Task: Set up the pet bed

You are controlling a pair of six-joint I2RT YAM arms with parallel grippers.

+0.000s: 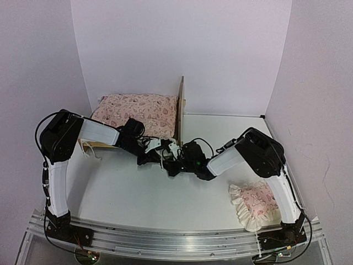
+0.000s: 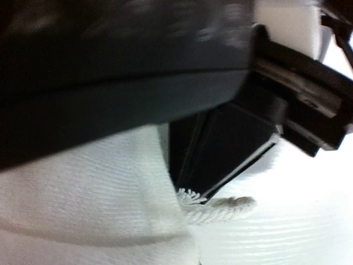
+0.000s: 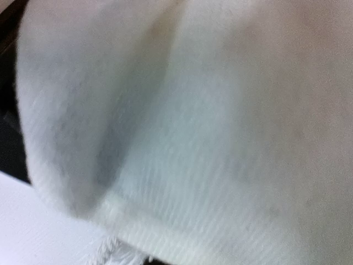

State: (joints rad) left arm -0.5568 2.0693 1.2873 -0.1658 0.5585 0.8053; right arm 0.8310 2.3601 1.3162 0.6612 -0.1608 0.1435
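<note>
Left gripper (image 1: 162,150) is closed on the cloth (image 2: 83,210) at its fringe; right gripper (image 1: 174,165) is closed, its hold hidden. We hold both low, cloth bunched, by the bed (image 1: 180,105), upper left.

A robot lab cell: plain white walls (image 1: 182,44) box in a table (image 1: 138,199) fronted by an aluminium rail (image 1: 176,243).

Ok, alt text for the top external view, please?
Both arms meet mid-table, left gripper and right gripper with fingers closed on a white cloth. Behind them the pet bed holds a pink cushion; a pink ruffled pillow lies front right.
</note>
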